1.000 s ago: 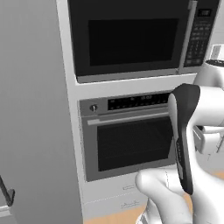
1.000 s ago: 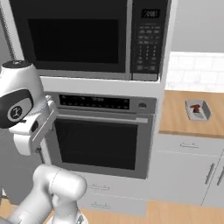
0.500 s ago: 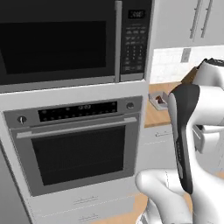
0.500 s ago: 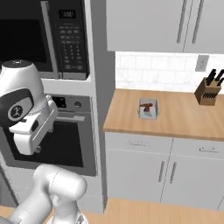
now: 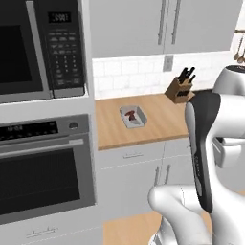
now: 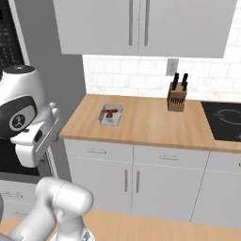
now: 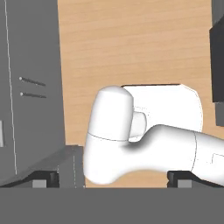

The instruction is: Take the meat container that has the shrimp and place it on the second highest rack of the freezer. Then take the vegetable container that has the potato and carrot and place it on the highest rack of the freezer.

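The meat container (image 5: pixel 133 117) is a small shallow grey tray on the wooden counter (image 5: pixel 158 122), a little right of the oven stack. A small pink-red piece, the shrimp (image 5: pixel 130 115), lies in it. In the right base view the same meat container (image 6: pixel 111 114) sits near the counter's left end with the shrimp (image 6: pixel 111 111) inside. My gripper (image 7: pixel 113 178) is open, held close to my own body, well short of the tray, with nothing between its fingertips (image 7: pixel 45 179). The vegetable container, potato, carrot and freezer are out of view.
A knife block (image 5: pixel 180 86) stands at the back of the counter, right of the tray. The microwave (image 5: pixel 33 48) and oven (image 5: pixel 43 177) stack fills the left. A black cooktop (image 6: pixel 225 120) lies at the counter's right end. Grey cabinets (image 6: pixel 141 179) run below.
The whole picture has shifted: the base has driven right, so the oven stack slid left and the counter with the tray came to the middle. The gripper stays open.
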Tool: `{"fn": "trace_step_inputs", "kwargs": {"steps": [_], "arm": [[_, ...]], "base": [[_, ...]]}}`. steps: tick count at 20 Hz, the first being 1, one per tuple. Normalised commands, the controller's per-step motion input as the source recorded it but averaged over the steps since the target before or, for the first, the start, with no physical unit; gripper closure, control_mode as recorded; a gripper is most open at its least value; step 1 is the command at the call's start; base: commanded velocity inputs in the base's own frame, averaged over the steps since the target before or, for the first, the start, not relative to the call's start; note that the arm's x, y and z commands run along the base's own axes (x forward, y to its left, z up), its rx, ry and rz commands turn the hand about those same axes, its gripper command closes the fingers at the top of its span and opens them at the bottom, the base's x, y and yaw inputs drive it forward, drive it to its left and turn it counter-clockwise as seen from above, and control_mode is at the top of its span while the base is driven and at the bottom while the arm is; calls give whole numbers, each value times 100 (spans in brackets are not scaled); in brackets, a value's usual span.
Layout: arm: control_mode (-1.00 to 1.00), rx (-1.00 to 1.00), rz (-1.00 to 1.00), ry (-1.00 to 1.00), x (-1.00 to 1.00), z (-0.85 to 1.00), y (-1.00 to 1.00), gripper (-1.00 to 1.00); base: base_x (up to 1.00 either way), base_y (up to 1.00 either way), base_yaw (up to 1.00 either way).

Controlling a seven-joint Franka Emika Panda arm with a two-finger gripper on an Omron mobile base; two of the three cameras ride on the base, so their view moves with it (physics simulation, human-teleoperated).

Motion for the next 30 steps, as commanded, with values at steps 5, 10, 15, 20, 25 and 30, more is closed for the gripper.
{"fn": "trace_step_inputs", "kwargs": {"steps": [5, 10, 15, 20, 25, 30], "arm": [[100, 0, 0, 0, 0, 0, 0, -100], [100, 0, 0, 0, 0, 0, 0, -100], [100, 0, 0, 0, 0, 0, 0, -100], [100, 0, 0, 0, 0, 0, 0, -100], [100, 0, 0, 0, 0, 0, 0, -100], [100, 0, 0, 0, 0, 0, 0, -100]], "base": [[68, -15, 0], [74, -2, 0], [51, -20, 1], [36, -22, 1], [46, -16, 0], [45, -11, 0]]}}
